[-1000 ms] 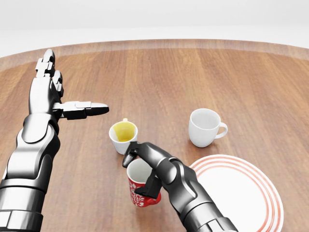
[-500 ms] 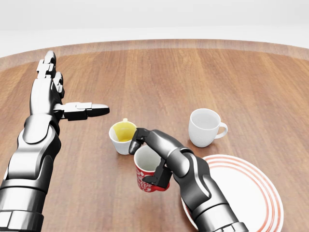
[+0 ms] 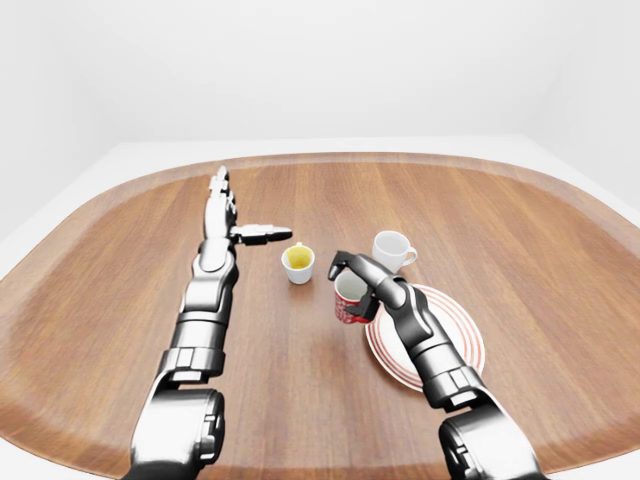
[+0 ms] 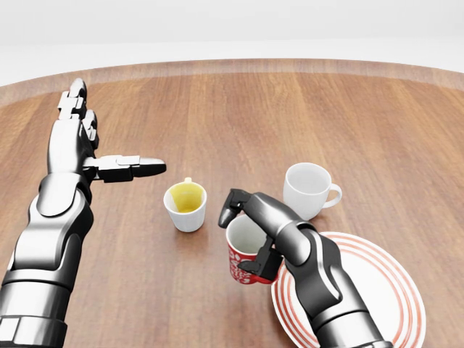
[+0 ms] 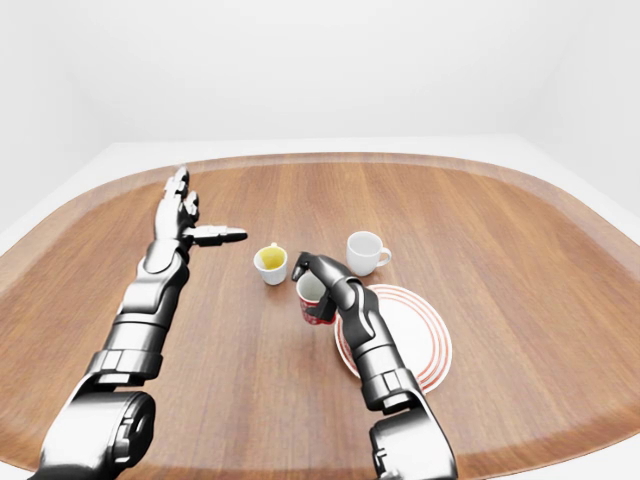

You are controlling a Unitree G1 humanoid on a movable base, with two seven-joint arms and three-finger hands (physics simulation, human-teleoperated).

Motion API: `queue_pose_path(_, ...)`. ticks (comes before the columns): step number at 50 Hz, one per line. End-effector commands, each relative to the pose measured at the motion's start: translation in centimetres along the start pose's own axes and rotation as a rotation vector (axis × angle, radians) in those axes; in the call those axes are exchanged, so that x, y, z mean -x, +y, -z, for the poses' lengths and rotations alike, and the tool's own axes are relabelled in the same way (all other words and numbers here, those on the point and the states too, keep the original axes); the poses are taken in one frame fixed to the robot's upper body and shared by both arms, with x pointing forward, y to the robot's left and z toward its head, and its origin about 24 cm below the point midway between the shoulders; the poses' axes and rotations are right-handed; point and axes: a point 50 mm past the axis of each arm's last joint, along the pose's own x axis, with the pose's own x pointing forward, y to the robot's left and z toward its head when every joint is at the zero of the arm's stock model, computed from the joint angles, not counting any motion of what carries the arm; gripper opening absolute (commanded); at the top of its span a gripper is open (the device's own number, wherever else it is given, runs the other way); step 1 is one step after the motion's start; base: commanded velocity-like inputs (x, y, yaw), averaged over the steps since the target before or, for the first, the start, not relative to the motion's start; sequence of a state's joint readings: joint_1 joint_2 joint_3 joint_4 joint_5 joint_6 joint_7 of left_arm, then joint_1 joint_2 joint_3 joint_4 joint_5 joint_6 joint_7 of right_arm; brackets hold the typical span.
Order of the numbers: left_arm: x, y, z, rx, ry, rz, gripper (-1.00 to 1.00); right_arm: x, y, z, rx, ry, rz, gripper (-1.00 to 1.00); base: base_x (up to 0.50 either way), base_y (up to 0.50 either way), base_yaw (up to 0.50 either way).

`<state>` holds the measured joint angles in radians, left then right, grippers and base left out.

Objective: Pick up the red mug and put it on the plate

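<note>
The right hand point(image 4: 255, 235) grips the red mug point(image 4: 245, 254) just beside the plate point(image 4: 391, 290) rim, on the side toward the yellow-lined cup; best carry it level over the centre, clear of the rim.

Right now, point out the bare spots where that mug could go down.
Open: the plate's centre and right side, beyond the right hand holding the red mug; bare table above the white cup. Crowded: between the yellow-lined cup and the plate's left rim.

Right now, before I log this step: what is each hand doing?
Left hand: open, fingers spread, holding nothing, above the table.
Right hand: shut on the red mug, beside the plate.
</note>
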<state>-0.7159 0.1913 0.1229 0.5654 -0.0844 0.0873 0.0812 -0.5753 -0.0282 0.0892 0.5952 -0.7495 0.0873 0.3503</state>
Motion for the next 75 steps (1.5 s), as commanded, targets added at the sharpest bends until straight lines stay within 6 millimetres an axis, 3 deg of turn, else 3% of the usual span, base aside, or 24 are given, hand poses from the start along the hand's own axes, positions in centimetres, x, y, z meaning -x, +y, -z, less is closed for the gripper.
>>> queue_pose_path(1, -0.1, -0.1, 0.0, -0.005, 0.002, 0.001, 1.0, 0.6, -1.0, 1.5, -0.004, 0.033, 0.066, -1.0, 0.0, 0.0, 0.0)
queue_pose_path(46, 0.0, -0.6, 0.2, -0.013, 0.006, 0.01, 1.0, 3.3, -3.3, 9.1, -0.1, 0.24, 0.162, -1.0, 0.0, 0.0, 0.0)
queue_pose_path(75, 0.1, -0.9, 0.4, -0.017, 0.013, 0.016, 1.0, 4.6, -4.3, 11.8, -0.13, 0.323, 0.212, -1.0, 0.0, 0.0, 0.0)
